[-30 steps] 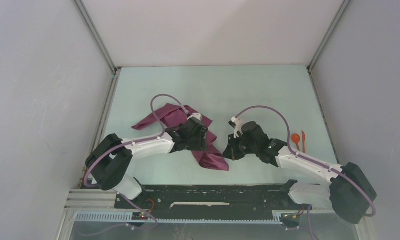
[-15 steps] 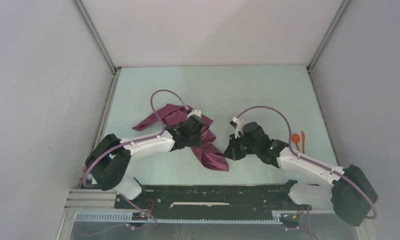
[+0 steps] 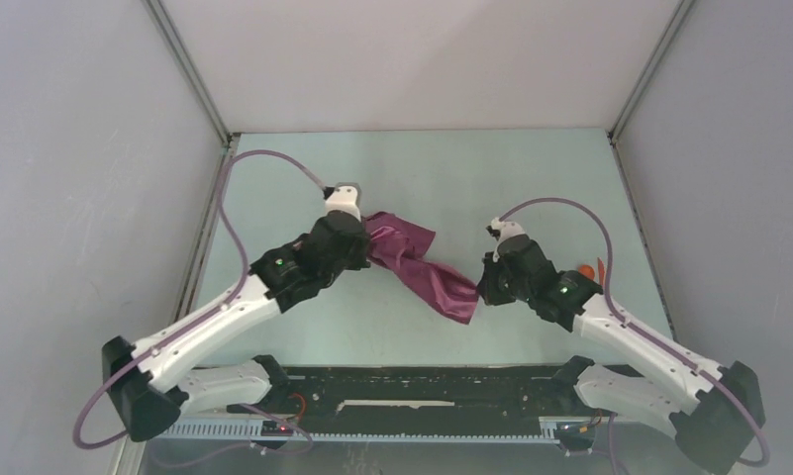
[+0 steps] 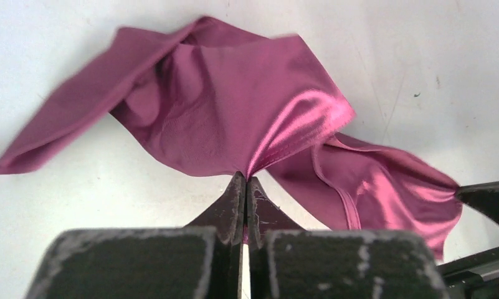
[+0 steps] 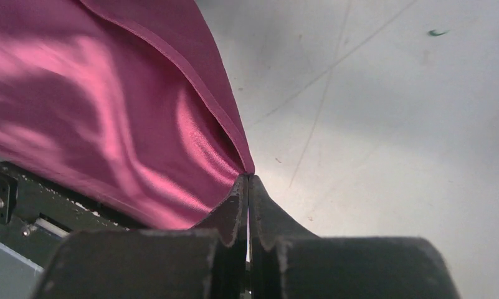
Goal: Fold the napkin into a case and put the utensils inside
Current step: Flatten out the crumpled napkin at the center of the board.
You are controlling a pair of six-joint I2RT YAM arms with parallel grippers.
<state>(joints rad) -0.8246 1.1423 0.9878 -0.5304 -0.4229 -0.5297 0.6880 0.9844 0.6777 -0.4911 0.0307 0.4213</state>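
Two grippers are pinched shut on the napkin [image 3: 417, 262]. The left gripper [image 3: 365, 247] clamps a fold near the cloth's middle. The right gripper [image 3: 479, 289] clamps an edge at its right end. The napkin stretches crumpled and twisted between them, over mid-table [image 3: 451, 168]. Only an orange tip of the utensils [image 3: 590, 268] shows beside the right arm, apart from the cloth.

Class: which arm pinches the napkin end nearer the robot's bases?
The right arm: its jaws clamp the napkin's near end, lower in the top view; the left arm's jaws clamp the cloth near its middle.
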